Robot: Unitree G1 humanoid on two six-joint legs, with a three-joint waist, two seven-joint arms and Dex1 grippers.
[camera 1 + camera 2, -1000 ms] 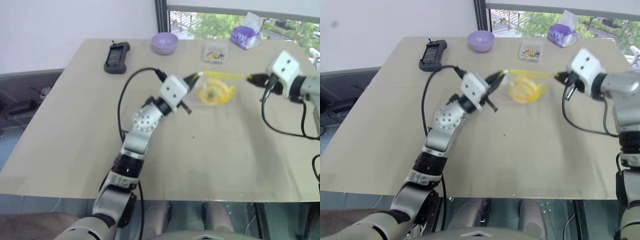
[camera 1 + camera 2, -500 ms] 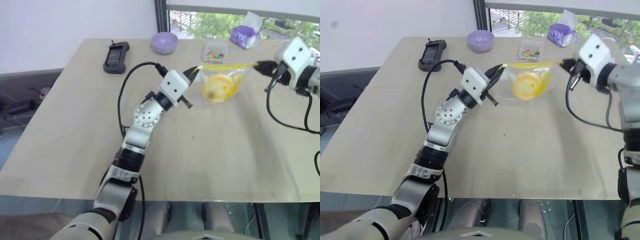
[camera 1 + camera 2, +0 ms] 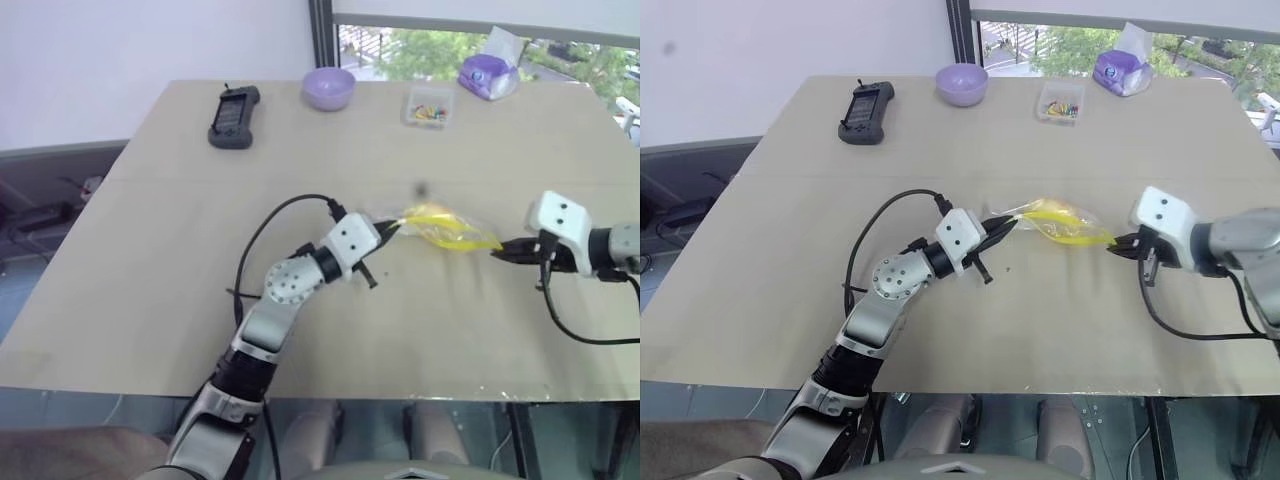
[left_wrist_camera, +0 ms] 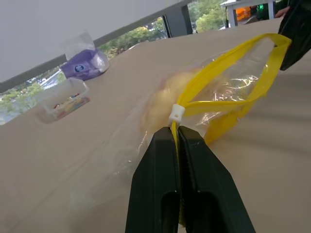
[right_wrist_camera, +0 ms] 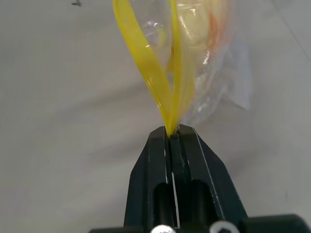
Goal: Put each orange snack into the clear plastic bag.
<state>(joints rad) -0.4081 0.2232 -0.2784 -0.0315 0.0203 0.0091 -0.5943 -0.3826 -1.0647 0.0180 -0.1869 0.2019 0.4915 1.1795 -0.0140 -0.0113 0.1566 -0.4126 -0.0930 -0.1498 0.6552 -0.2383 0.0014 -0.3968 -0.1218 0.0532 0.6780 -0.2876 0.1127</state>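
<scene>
Left claw: fingers pressed together on the yellow seal strip, at the end with the white slider; it holds that end of the bag.
Right claw: fingers pinching the other end of the seal strip; a thin slit shows between them, so the pinch may be loosening, though the strip is still caught.
Bag: strung between the two claws, slack, its belly resting on the table or just above it; which, I cannot tell from here.
Snacks: more than one pale orange bun inside the bag, blurred through the film, near the left claw's end.
Change: a second ago the bag hung stretched and raised toward the far side of the table; now both claws have come down and toward the near edge, and the bag has sagged with them.
Meaning: judged as the set-down after loading; the snacks are in, the mouth looks unsealed, and release seems the next step.
Risk: a bun could slip out of the open mouth if one end drops first.
Far edge: remote, purple bowl, small clear box, purple packet, all well apart from the bag.
</scene>
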